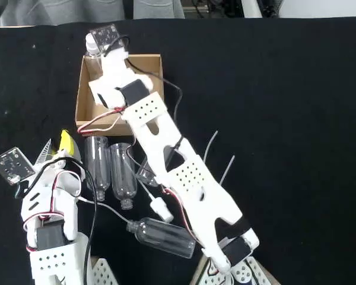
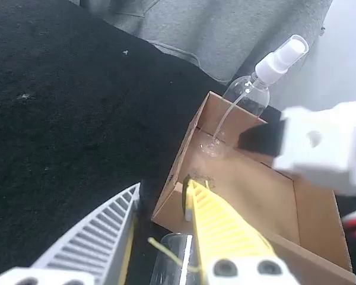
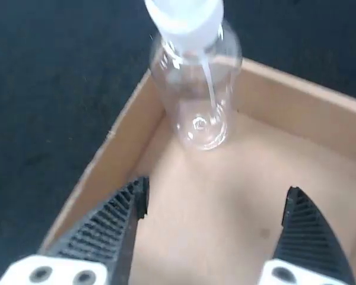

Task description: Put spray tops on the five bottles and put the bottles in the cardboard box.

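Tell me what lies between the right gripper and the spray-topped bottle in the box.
Only bare floor of the brown cardboard box separates the right gripper from the clear plastic spray-topped bottle; the right wrist view shows it.

Bottles: 5, all clear. One upright bottle [image 1: 93, 48] stands in the far-left corner of the cardboard box [image 1: 80, 101]. Four lie on the table [image 1: 285, 119]: first bottle [image 1: 97, 166], second bottle [image 1: 122, 173], third bottle [image 1: 146, 173] half under an arm, and fourth bottle [image 1: 166, 237] towards the near edge.
Spray tops: 2 sure. One fitted top [image 2: 282, 59] on the upright bottle, one loose top [image 1: 161, 208].
Thin tubes: 3, possibly dip tubes; heads not discernible.
Boxes: 1.
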Motion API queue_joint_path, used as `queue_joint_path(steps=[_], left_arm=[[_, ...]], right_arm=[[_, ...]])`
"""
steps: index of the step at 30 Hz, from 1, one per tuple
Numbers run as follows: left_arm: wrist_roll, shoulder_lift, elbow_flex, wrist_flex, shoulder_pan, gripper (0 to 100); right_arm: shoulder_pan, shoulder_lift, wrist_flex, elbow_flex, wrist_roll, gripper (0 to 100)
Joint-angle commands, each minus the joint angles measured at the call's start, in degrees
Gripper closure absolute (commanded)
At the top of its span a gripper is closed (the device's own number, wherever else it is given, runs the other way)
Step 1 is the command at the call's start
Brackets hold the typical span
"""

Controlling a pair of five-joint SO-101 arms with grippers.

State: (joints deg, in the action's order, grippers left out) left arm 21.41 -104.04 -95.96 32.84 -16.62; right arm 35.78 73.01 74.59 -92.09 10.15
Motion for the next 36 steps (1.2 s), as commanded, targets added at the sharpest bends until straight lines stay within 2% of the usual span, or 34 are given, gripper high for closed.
queue_joint_path(steps=[1, 15, 30, 36], left_arm=[[0.0, -0.4, -1.5, -1.5, -0.6, 88], [0.0, -0.4, -1.5, -1.5, -0.6, 88], [0.0, -0.4, -1.5, -1.5, -0.6, 88], [0.0, -0.4, -1.5, -1.6, -0.7, 88]], right_arm=[[1.0, -9.4, 6.1, -3.6, 0.1, 68.7], [1.7, -19.5, 25.4, -3.7, 0.1, 69.0], [1.3, -25.1, 26.7, -3.5, 0.3, 69.1], [2.0, -30.5, 26.7, 5.8, 0.3, 69.1]])
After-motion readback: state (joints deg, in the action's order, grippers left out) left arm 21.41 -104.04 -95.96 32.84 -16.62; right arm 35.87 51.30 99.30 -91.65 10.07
